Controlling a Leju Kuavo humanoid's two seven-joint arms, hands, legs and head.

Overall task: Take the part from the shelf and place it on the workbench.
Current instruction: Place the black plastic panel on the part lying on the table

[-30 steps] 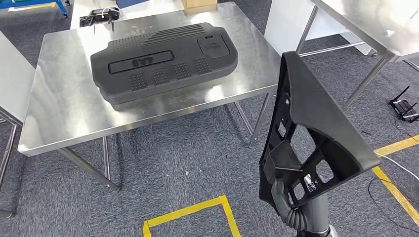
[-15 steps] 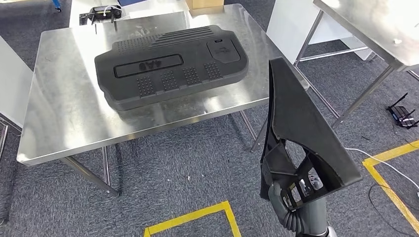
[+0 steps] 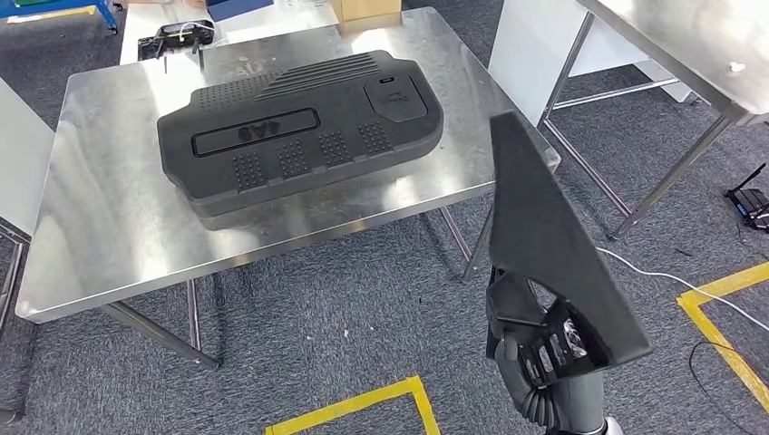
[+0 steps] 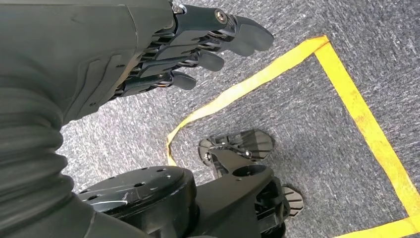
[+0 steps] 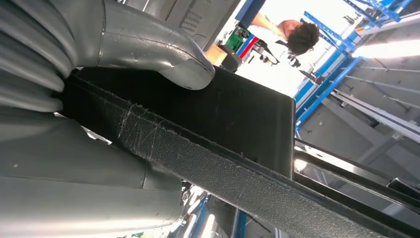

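My right hand (image 3: 537,355) grips a long black plastic part (image 3: 545,243) at its lower end, holding it upright over the carpet just right of the steel workbench (image 3: 100,217). The right wrist view shows my thumb (image 5: 163,52) pressed on the part's dark edge (image 5: 223,148). A large black moulded cover (image 3: 299,127) lies on the workbench top. My left hand (image 4: 198,44) hangs over the floor with nothing in it, its fingers loosely extended.
A second steel table (image 3: 698,54) stands at the back right. Yellow tape lines (image 3: 354,399) mark the grey carpet near my feet. A black device with antennas (image 3: 751,201) and a white cable (image 3: 671,281) lie on the floor at right. A person (image 5: 297,37) stands far off.
The camera has shifted, so the workbench sits slightly lower and closer. The held part has tilted, now showing more of its flat back face and less of its open ribbing.
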